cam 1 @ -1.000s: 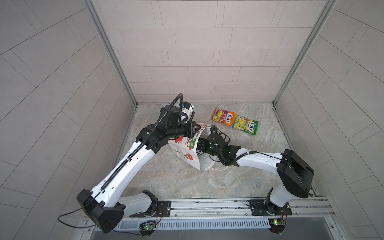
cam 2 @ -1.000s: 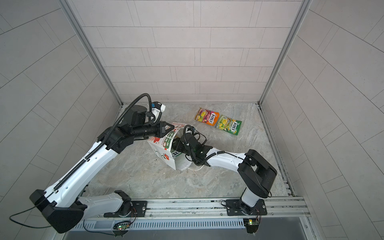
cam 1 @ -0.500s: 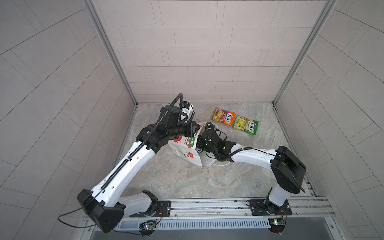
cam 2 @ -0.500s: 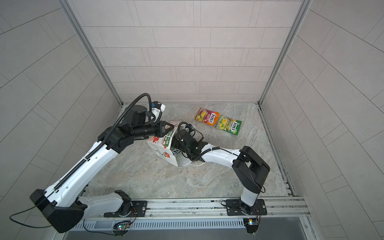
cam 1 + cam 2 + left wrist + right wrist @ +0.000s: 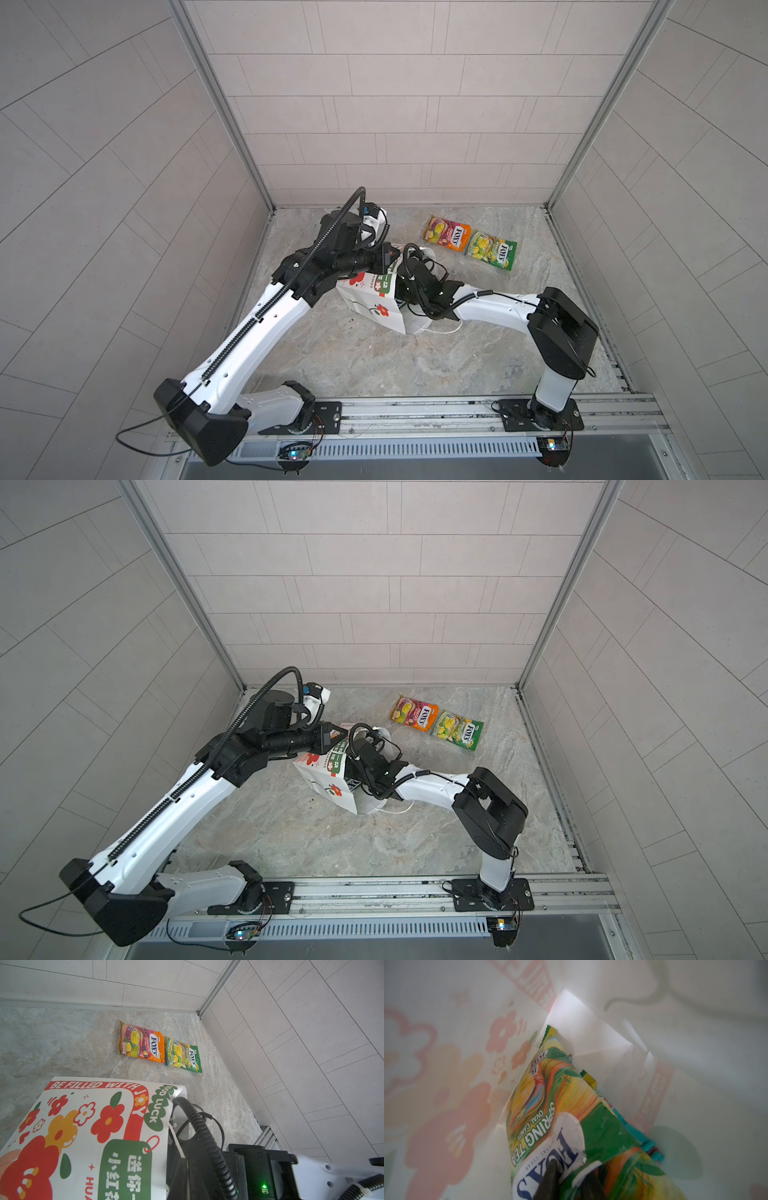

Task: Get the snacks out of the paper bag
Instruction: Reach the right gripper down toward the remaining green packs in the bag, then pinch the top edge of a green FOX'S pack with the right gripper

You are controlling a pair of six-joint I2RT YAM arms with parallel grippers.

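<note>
The white paper bag lies tipped over mid-floor, its mouth toward the right arm. My left gripper is shut on the bag's white cord handle at the rim and holds the mouth up. My right gripper is deep inside the bag, hidden in both top views, and is shut on a creased green-and-yellow snack packet. A teal packet lies under it. An orange packet and a green one lie flat on the floor outside.
Tiled walls close in the marble floor on three sides, and a metal rail carrying both arm bases runs along the front. The bag's other cord handle trails on the floor under the right forearm.
My right gripper has gone further into the bag and closed from open onto the green-and-yellow packet. The left gripper and the bag have hardly moved.
</note>
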